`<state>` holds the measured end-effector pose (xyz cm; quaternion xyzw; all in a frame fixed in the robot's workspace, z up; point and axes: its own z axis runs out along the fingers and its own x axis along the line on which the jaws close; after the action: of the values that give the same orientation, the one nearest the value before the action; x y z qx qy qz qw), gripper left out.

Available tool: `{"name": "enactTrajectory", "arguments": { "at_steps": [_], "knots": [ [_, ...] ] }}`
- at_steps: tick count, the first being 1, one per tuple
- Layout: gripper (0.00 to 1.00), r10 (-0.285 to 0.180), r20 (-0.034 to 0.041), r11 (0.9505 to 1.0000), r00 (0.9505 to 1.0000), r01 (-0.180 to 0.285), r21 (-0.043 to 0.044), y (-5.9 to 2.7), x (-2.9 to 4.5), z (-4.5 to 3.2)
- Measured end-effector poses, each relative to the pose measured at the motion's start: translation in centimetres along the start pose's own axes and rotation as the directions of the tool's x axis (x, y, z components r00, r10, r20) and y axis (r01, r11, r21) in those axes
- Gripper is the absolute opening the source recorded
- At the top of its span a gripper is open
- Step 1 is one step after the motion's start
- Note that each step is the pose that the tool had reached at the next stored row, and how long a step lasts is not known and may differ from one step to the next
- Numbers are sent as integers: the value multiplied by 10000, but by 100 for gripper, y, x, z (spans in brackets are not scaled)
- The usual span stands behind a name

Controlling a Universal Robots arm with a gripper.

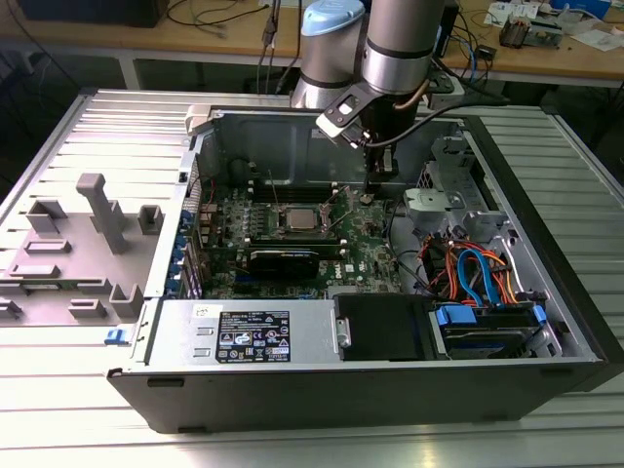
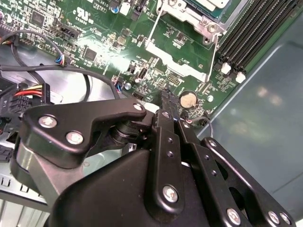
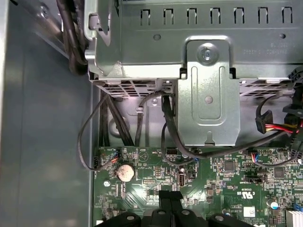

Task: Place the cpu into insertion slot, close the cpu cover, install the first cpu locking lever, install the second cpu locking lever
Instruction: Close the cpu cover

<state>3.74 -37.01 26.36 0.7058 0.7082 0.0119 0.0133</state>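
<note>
While an open computer case [image 1: 322, 390] lies on a ribbed counter [image 1: 292, 444], a robot arm [image 1: 400, 39] lowers its hand [image 1: 375, 178] to the green board [image 1: 363, 244] inside.

Nearest is the case's black wall, then a labelled power unit [image 1: 244, 336] and a bay of blue and orange cables [image 1: 478, 273]. Behind them, mid-board, the cpu [image 1: 297, 216] sits in the slot [image 1: 283, 224], silvery top up; the cover [image 2: 201, 21] stands open beside it. Apart from it, to the exterior view's right, the hand has its fingers pressed together, holding nothing. Both wrist views show the tips just above the board, near a coin cell [image 3: 125, 172]. Farthest back stand cluttered wooden desks [image 1: 546, 58].
</note>
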Motion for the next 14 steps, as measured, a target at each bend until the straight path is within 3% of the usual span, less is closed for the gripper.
{"name": "enactTrajectory", "arguments": {
  "at_steps": [3, 14],
  "knots": [
    [11, -23, 4, 10000, 10000, 23, 0, -1, 0, 48],
    [11, -28, 5, 10000, 10000, 28, 0, 0, 0, 52]
  ]
}}
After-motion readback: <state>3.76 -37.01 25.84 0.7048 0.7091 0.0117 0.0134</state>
